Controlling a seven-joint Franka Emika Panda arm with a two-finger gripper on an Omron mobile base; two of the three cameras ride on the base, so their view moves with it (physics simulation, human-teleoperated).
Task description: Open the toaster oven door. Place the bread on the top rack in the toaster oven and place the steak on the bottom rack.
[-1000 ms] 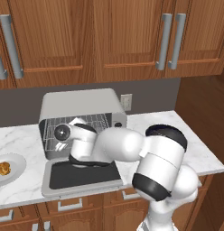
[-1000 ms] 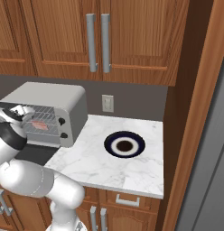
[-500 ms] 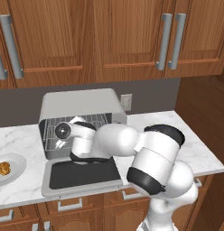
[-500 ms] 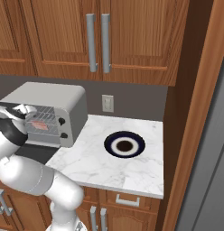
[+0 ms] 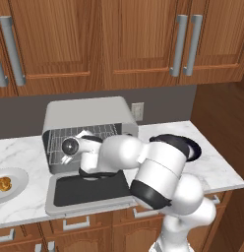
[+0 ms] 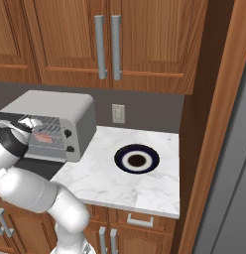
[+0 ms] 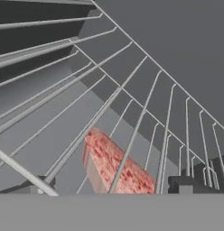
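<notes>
The toaster oven (image 5: 87, 110) stands on the counter with its door (image 5: 89, 192) folded down flat in front. My arm reaches into the oven's mouth. Inside, the pinkish-red steak (image 7: 116, 167) lies on a wire rack (image 7: 145, 103); I cannot tell which of the two racks it is. My gripper (image 7: 114, 185) is open, with a fingertip (image 7: 190, 182) well clear on either side of the steak. The steak (image 6: 43, 138) also shows through the oven's opening in the right base view. The golden-brown bread (image 5: 3, 185) sits on a white plate (image 5: 18, 177) at the far left.
A dark blue plate (image 6: 137, 159) with a white ring lies on the counter right of the oven. A wall outlet (image 6: 118, 113) is behind it. Wooden cabinets hang above the oven, and a tall wooden panel bounds the counter on the right.
The arm's elbow has drifted slightly left. The gripper has stayed open and the steak has not moved.
</notes>
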